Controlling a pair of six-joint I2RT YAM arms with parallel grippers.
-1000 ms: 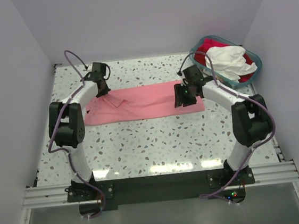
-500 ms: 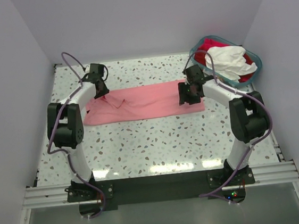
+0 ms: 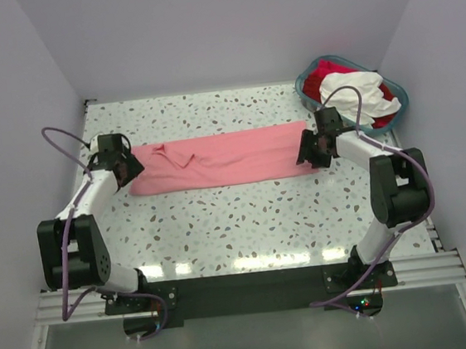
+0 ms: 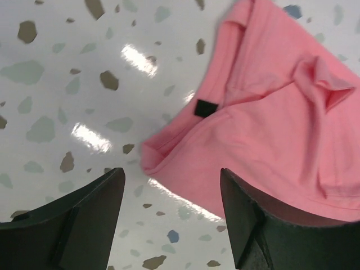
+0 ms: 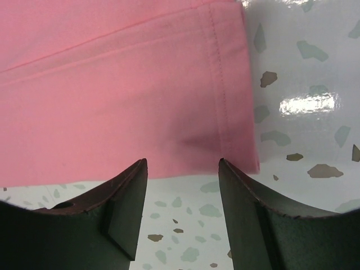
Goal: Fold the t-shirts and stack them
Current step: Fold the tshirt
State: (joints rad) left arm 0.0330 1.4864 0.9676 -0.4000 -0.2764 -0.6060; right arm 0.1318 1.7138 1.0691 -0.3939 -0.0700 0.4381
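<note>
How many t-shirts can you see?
3: pink tee spread on the table; white tee and red tee in the basket. More may be hidden underneath.

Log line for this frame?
pink t-shirt: folded strip, flat on table | left gripper: open, above neck end | right gripper: open, above hem end

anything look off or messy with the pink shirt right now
Only a small thing: the pink t-shirt lies in a long folded strip, but near its collar end a flap of cloth is bunched and creased rather than flat. The hem end looks flat and straight. Nothing looks spilled or damaged.
</note>
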